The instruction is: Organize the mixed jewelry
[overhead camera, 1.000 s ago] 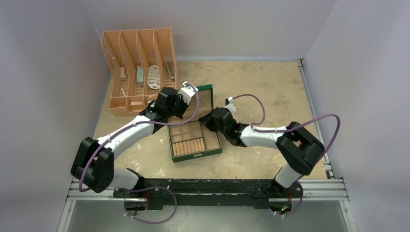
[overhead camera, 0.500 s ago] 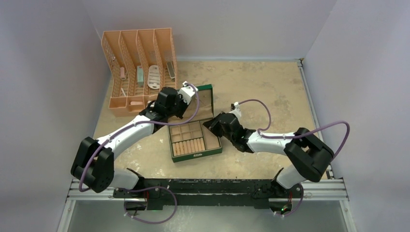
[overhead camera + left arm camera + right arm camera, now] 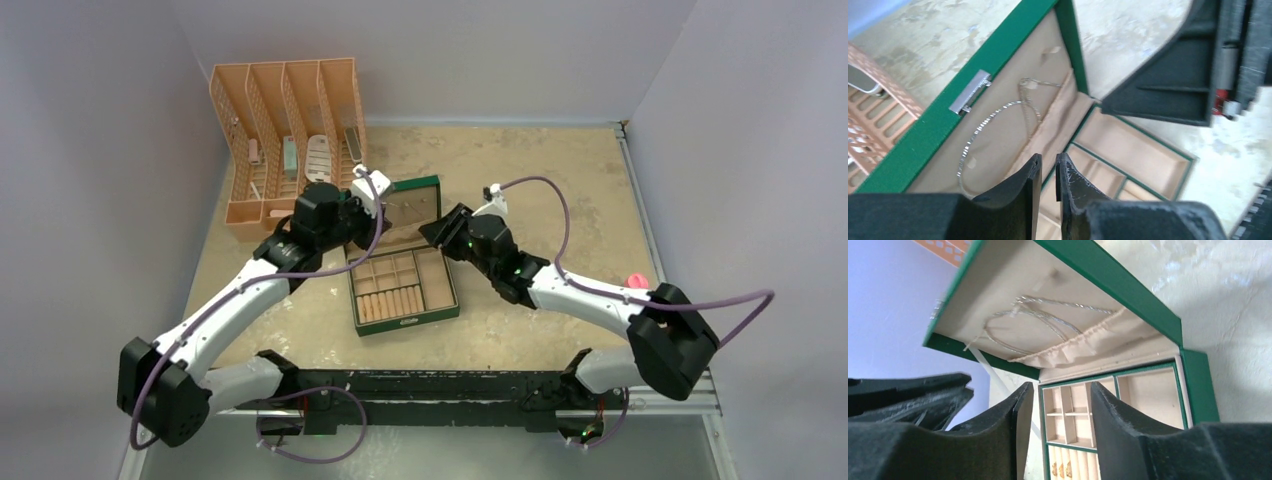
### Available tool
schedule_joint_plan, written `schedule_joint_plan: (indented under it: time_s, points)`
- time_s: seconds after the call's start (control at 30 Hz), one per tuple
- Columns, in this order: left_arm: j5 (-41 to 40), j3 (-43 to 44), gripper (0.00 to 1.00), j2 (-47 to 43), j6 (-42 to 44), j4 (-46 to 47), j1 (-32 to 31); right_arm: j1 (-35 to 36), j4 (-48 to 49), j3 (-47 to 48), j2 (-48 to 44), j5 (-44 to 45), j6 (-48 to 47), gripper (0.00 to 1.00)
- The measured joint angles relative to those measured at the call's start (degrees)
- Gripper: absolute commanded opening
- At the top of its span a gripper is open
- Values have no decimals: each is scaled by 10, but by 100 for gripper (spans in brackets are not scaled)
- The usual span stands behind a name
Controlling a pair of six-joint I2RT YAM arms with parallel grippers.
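My left gripper (image 3: 1048,172) hovers nearly pinched together on nothing, and my right gripper (image 3: 1055,405) is spread apart and empty. The thin silvery wire-like hoop necklace (image 3: 993,135) hangs inside the raised beige-lined lid (image 3: 414,203) of the green hinged jewelry box (image 3: 402,285), at 12 o'clock from the tray. A knock from either arm (both close) could slam that lid or snag the hoop. I can read no writing

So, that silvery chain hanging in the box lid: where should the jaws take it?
Probably the silvery chain is best pinched on its upper loop, above the fabric pocket, coming at the lid face-on from the box's front. It lies flat against the lining, its lower part tucked in.
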Motion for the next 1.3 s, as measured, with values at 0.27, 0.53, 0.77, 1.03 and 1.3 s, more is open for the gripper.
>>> schedule_joint_plan:
  time_s: [0.27, 0.53, 0.77, 1.03, 1.3]
  points:
    - [31, 1, 46, -133, -120, -37, 0, -33, -48, 43, -58, -15, -101, 68]
    - [-112, 116, 68, -140, -244, -157, 1, -81, -140, 169, -56, -8, -146, 80]
    - [-135, 189, 68, -42, -307, -224, 4, -94, -194, 292, 33, 5, -167, 80]
    - [-85, 199, 68, 43, -333, -257, 125, -106, -232, 328, 131, -31, -172, 75]
    - [-48, 200, 68, 50, -342, -255, 186, -108, -238, 331, 147, -74, -177, 62]
